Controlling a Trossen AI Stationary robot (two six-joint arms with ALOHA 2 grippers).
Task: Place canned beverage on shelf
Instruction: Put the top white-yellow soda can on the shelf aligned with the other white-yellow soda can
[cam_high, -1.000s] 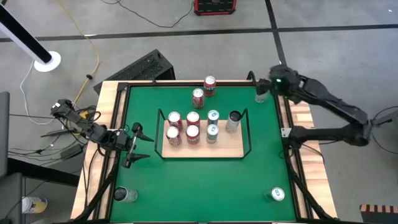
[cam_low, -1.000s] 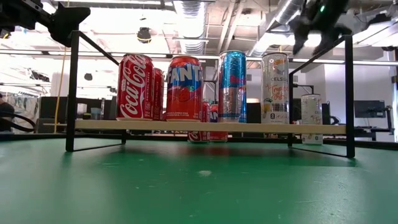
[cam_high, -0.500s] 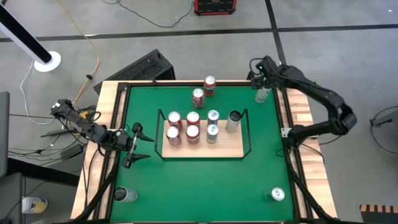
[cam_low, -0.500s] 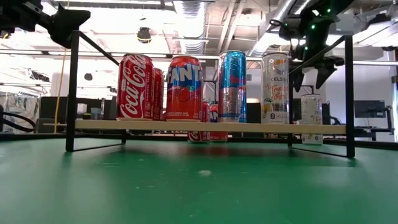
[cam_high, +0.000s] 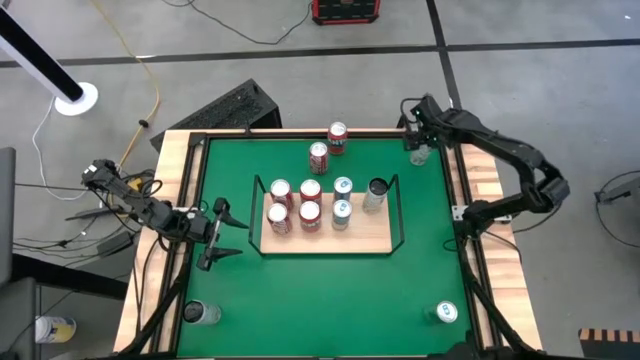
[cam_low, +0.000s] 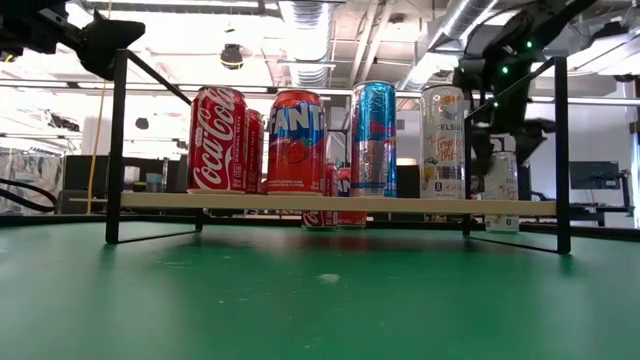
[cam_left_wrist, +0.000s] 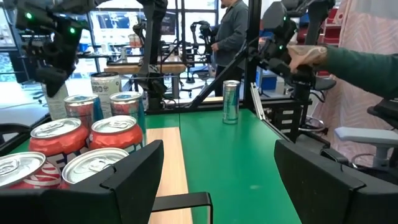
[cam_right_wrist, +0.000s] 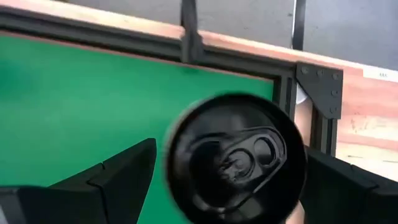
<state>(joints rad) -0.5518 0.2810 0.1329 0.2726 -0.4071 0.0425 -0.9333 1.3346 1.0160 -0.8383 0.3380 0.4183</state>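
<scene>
A pale can with a black top (cam_high: 420, 155) (cam_right_wrist: 235, 158) stands on the green table in its far right corner. My right gripper (cam_high: 414, 128) (cam_low: 500, 135) hangs just over it, slanting down and open. In the right wrist view one finger (cam_right_wrist: 118, 171) shows on each side of the can's top, and I see no touch. The shelf (cam_high: 360, 240) (cam_low: 330, 203) sits mid-table and carries several upright cans. My left gripper (cam_high: 225, 232) (cam_left_wrist: 217, 168) waits open at the shelf's left end, holding nothing.
Two red cans (cam_high: 337, 135) (cam_high: 318, 155) stand near the far edge. One can (cam_high: 200, 313) stands in the near left corner and another (cam_high: 445, 313) in the near right. The shelf's black wire rails (cam_low: 118, 140) rise at its ends. A person (cam_left_wrist: 233, 31) stands beyond the table.
My right gripper has come down and tipped further downward over the can in the far right corner, its arm swinging in toward the table. Its fingers have stayed open. The can has not moved.
</scene>
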